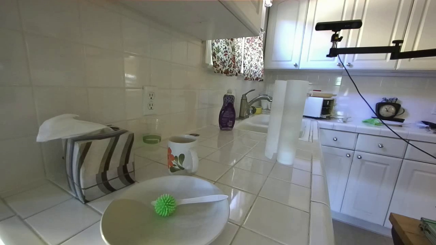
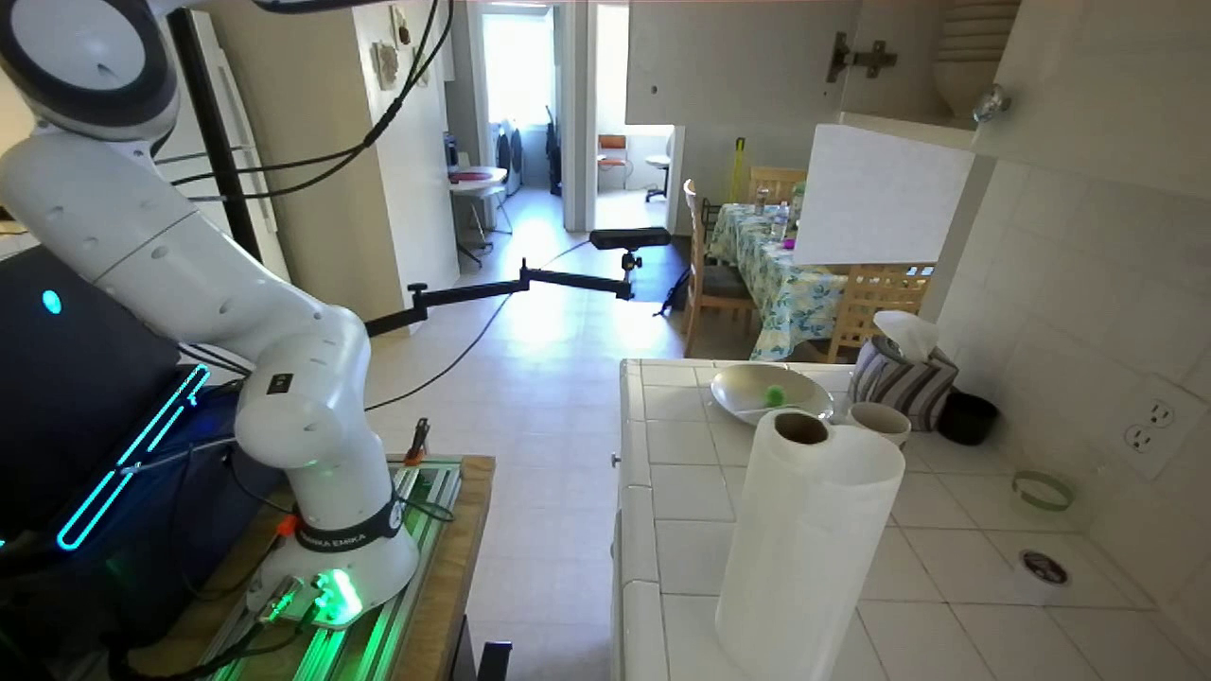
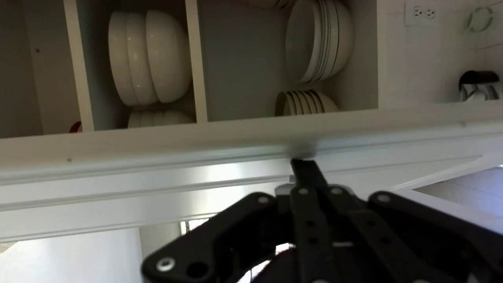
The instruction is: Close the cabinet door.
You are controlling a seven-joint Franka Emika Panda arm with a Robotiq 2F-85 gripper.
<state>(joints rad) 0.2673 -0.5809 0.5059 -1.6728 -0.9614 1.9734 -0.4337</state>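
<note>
Both fingers (image 3: pixel 306 172) are together at the cabinet door (image 3: pixel 220 169); contact we cannot confirm. In an exterior view, paper towels (image 2: pixel 812 558) part-hide the bowl (image 2: pixel 733 384) near the countertop's far edge (image 2: pixel 670 366).

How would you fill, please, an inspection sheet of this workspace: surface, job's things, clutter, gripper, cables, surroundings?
Surface: white tiled countertop, glossy.
Job's things: cabinet door open; stacked bowls show inside.
Clutter: striped tissue box, floral mug, shallow bowl holding a green-headed scrub brush, standing paper towel roll, purple dish soap bottle.
Gripper: shut; its tips sit beside the cabinet door's edge, contact unclear.
Cables: dark cables loop beside the arm; a thin cable droops below the bracket-mounted camera.
Surroundings: sink, faucet and, in an exterior view, a flowered tablecloth.
</note>
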